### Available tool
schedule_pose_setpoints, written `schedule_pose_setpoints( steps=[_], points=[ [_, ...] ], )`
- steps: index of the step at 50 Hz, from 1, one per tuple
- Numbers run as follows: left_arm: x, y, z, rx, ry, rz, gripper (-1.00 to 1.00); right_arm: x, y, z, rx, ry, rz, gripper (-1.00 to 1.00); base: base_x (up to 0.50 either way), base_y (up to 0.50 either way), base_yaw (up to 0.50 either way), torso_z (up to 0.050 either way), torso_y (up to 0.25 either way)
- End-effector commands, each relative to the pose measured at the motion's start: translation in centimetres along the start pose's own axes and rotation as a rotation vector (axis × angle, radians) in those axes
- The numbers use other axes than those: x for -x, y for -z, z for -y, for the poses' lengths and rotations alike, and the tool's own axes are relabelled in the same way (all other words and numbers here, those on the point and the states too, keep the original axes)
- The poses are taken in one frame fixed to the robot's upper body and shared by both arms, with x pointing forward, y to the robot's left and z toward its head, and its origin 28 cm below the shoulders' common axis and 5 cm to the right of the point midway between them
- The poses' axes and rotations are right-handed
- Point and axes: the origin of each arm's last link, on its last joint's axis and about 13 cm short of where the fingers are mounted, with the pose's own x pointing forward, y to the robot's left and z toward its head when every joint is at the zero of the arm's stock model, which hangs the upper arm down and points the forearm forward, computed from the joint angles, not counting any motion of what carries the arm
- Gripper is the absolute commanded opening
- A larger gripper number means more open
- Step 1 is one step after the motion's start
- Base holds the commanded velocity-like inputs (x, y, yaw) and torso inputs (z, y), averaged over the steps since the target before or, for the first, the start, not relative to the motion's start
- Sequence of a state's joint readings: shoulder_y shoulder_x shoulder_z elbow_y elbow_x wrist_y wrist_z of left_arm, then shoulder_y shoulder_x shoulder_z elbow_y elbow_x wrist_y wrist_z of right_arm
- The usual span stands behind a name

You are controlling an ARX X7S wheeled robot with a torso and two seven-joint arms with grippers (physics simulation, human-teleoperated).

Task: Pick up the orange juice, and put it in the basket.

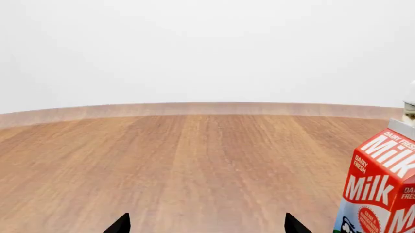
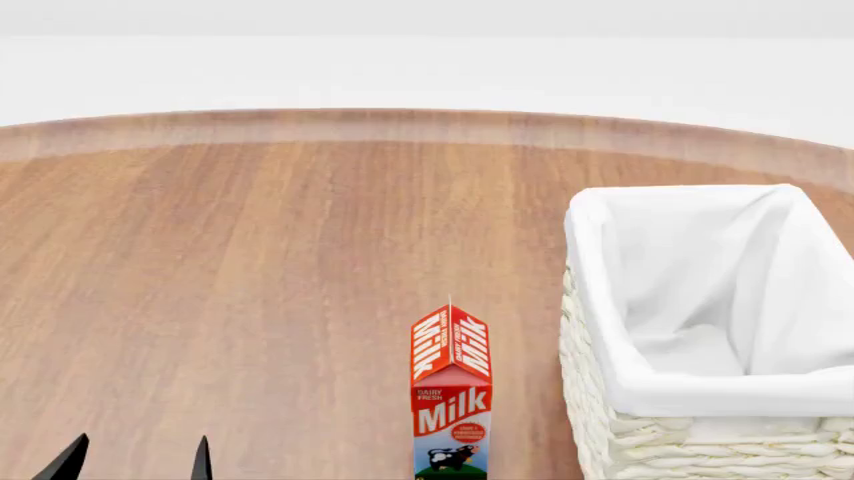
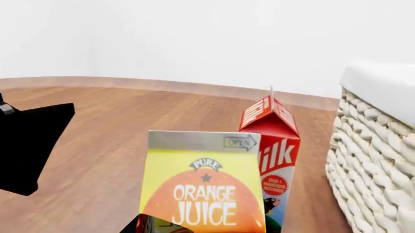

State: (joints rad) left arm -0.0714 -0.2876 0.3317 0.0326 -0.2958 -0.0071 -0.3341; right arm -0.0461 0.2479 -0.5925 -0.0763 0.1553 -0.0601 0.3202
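Observation:
The orange juice (image 3: pixel 204 189), a yellow-green carton with an orange circle, fills the near middle of the right wrist view. My right gripper (image 3: pixel 204 226) is shut on it: a dark finger (image 3: pixel 147 225) shows at each lower side of it. Neither the juice nor the right gripper shows in the head view. The basket (image 2: pixel 601 300), cream wicker with a white liner, stands at the right and has nothing in it; its woven wall (image 3: pixel 372 160) is beside the juice. My left gripper (image 2: pixel 134 462) (image 1: pixel 206 226) hovers open over bare wood at the near left.
A red-and-white Milk carton (image 2: pixel 451 395) (image 3: pixel 275 145) (image 1: pixel 382 189) stands upright just left of the basket and right behind the juice. A black block (image 3: pixel 29 145), seemingly my left arm, sits off to one side. The round wooden table (image 2: pixel 267 250) ends at a curved far edge.

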Motion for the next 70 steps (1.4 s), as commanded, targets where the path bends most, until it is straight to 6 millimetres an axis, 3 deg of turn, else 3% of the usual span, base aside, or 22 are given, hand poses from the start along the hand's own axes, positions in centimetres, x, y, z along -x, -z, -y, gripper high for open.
schedule_pose_setpoints(
  steps=[1,17,70],
  points=[
    [0.0,0.0,0.0,0.0,0.0,0.0,1.0,0.5,-1.8,-0.1,0.044,-0.004,0.071,-1.0,0.0,0.0,0.0,0.0,0.0],
    [0.0,0.0,0.0,0.0,0.0,0.0,1.0,1.0,-5.0,0.2,0.063,0.007,0.152,-1.0,0.0,0.0,0.0,0.0,0.001],
    [0.1,0.0,0.0,-0.001,-0.001,0.0,1.0,1.0,-12.2,1.3,0.117,0.058,0.31,-1.0,0.0,0.0,0.0,0.0,0.0]
  ],
)
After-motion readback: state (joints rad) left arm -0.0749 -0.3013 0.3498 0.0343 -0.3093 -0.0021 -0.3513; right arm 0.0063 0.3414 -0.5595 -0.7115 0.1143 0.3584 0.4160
